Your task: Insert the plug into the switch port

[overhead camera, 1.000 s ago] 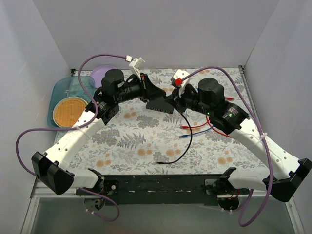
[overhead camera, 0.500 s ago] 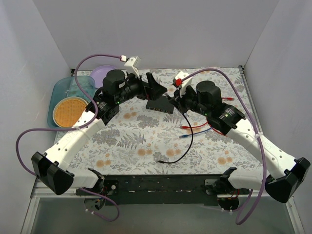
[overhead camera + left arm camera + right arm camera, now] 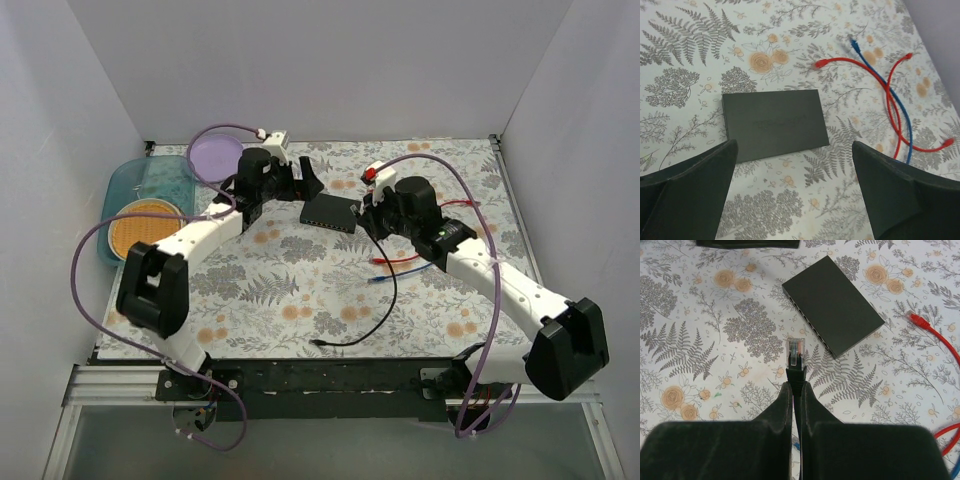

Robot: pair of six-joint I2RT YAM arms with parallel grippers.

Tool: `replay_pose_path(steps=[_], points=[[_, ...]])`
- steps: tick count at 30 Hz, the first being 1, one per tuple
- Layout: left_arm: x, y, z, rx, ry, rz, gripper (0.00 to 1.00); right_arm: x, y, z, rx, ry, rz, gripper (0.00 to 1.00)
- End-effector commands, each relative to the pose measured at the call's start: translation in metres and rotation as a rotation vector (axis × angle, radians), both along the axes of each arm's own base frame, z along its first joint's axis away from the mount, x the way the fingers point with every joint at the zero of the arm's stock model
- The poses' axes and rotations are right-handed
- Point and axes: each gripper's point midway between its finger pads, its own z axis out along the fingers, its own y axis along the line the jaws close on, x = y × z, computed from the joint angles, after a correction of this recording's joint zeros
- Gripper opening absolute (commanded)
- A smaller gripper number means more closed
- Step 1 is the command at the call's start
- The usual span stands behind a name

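Observation:
The switch (image 3: 330, 212) (image 3: 774, 124) (image 3: 832, 305) is a flat black box lying on the flowered cloth at mid-back. Its row of ports (image 3: 812, 327) faces my right gripper. My right gripper (image 3: 796, 386) (image 3: 368, 214) is shut on the black boot of the clear plug (image 3: 796, 352). The plug points at the port side and stands a short way off it, not touching. Its black cable (image 3: 385, 290) trails toward the near edge. My left gripper (image 3: 794, 150) (image 3: 307, 181) hovers over the switch's left end, wide open, with nothing between its fingers.
Red cables (image 3: 400, 260) (image 3: 890, 100) and a blue cable (image 3: 400, 276) (image 3: 875, 65) lie right of the switch. A purple plate (image 3: 215, 153) and a blue tray (image 3: 150, 180) with an orange disc (image 3: 140, 228) sit at the back left. White walls enclose the table.
My left gripper has opened and lowered toward the switch's left end. The right arm has carried the plug a little right and lower down.

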Motion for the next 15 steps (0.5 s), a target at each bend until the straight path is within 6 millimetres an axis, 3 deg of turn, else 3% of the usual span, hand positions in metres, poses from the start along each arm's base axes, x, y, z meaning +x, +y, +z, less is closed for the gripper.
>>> replay_pose_path(steps=[1,2,3,4,6,8,9,10,11,13,14,15], points=[[0.040,-0.018,0.012,-0.013,-0.081,-0.093,0.98,0.016,0.010,-0.002,0.078,-0.015,-0.016,0.01],[0.051,-0.023,-0.019,0.014,-0.028,-0.097,0.98,0.017,0.009,-0.009,0.072,0.000,-0.020,0.01],[0.057,-0.023,-0.029,0.025,-0.007,-0.095,0.98,0.022,0.011,-0.007,0.095,-0.009,-0.027,0.01],[0.070,-0.028,-0.019,0.020,-0.031,-0.096,0.98,0.024,0.012,-0.012,0.098,-0.003,-0.028,0.01],[0.084,-0.032,-0.049,0.039,0.019,-0.100,0.98,0.026,0.013,-0.020,0.102,0.017,-0.031,0.01],[0.099,-0.038,-0.048,0.032,0.004,-0.102,0.98,0.028,0.016,-0.028,0.100,0.033,-0.021,0.01],[0.105,-0.040,-0.072,0.048,0.040,-0.104,0.98,0.028,0.016,-0.032,0.094,0.041,-0.020,0.01],[0.108,-0.040,-0.081,0.059,0.069,-0.105,0.98,0.029,0.016,-0.034,0.093,0.047,-0.021,0.01],[0.118,-0.046,-0.071,0.050,0.044,-0.111,0.98,0.030,0.015,-0.035,0.090,0.045,-0.024,0.01],[0.125,-0.049,-0.100,0.067,0.100,-0.125,0.98,0.030,0.012,-0.035,0.091,0.046,-0.029,0.01],[0.134,-0.055,-0.091,0.054,0.085,-0.134,0.97,0.030,0.011,-0.034,0.091,0.046,-0.030,0.01],[0.130,-0.059,-0.099,0.054,0.128,-0.164,0.96,0.031,0.007,-0.035,0.088,0.048,-0.038,0.01]])
